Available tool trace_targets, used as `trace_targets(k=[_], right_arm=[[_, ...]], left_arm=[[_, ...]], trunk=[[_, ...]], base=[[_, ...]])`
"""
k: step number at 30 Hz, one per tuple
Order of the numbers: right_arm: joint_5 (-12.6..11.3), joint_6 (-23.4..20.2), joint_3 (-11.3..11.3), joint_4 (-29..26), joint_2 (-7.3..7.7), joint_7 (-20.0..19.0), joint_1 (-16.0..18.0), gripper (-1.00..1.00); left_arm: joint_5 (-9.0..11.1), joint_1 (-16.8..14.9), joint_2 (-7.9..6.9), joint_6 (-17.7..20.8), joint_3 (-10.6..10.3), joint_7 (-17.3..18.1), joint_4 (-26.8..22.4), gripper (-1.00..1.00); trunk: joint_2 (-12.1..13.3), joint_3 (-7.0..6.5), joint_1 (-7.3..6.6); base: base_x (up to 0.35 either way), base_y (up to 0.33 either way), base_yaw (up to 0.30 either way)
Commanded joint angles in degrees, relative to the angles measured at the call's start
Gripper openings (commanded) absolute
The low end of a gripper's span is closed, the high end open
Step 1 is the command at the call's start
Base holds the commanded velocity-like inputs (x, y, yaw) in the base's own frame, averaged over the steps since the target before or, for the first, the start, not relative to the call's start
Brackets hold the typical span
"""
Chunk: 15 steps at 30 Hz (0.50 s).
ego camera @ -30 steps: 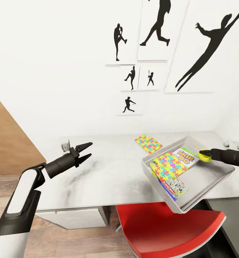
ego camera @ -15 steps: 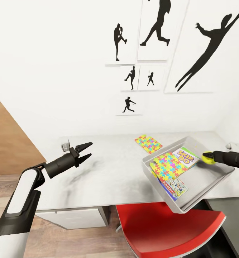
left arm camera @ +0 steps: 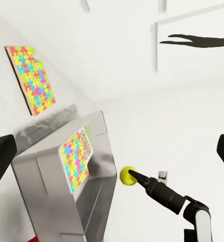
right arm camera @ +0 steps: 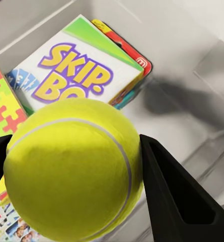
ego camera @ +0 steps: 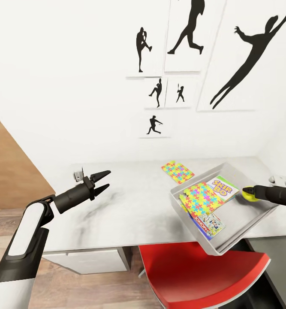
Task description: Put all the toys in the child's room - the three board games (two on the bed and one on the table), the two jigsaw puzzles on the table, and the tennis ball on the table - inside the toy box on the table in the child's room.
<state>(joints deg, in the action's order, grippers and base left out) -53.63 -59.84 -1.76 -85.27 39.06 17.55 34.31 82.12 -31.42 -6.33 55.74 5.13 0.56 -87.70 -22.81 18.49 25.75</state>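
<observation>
- The right gripper (right arm camera: 74,201) had its fingers (right arm camera: 177,196) closed on the tennis ball (ego camera: 248,194), which sat pinched between them over the toy box (ego camera: 228,244), above its far-right rim.
- The step in hand appeared to be dropping the ball in: just beyond the fingertips lay the Skip-Bo board game (right arm camera: 74,75) on the box floor, with a jigsaw puzzle (ego camera: 201,197) beside it and another board game (ego camera: 207,224) partly under that puzzle.
- The next move probably called for carrying the ball a little further inward and lower, then parting the fingers so it would land inside, not on the rim, and would not bounce out.
- The left gripper (ego camera: 100,180) hung over bare tabletop (ego camera: 130,206), fingers spread wide and holding nothing, well apart from the box.
- A second jigsaw puzzle (ego camera: 177,172) lay flat on the tabletop outside the box, behind its far wall; it seemed the likely next pickup.
- Hard to make out: a red-edged box (right arm camera: 129,55) under the Skip-Bo, possibly the third board game; how high the ball hung above the box floor; a pale object (ego camera: 283,178) cut off past the right arm.
</observation>
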Motion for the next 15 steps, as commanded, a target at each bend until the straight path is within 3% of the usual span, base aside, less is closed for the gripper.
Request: trace_targets(k=[1,15], right_arm=[[-0.67,-0.16,0.01,-0.05,-0.10,0.84,0.04,-1.00],[-0.52,-0.16,0.05,0.01,-0.63,0.99,-0.09,-1.00]], left_arm=[[-0.03,-0.05,0.00,0.26,0.06,0.06,-0.01,1.00],[-0.03,-0.05,0.00,0.25,0.06,0.06,-0.01,1.00]], trunk=[[-0.11,0.16,0.03],[-0.11,1.27,0.03]], base=[[0.000,0.000,0.000],[0.000,0.000,0.000]])
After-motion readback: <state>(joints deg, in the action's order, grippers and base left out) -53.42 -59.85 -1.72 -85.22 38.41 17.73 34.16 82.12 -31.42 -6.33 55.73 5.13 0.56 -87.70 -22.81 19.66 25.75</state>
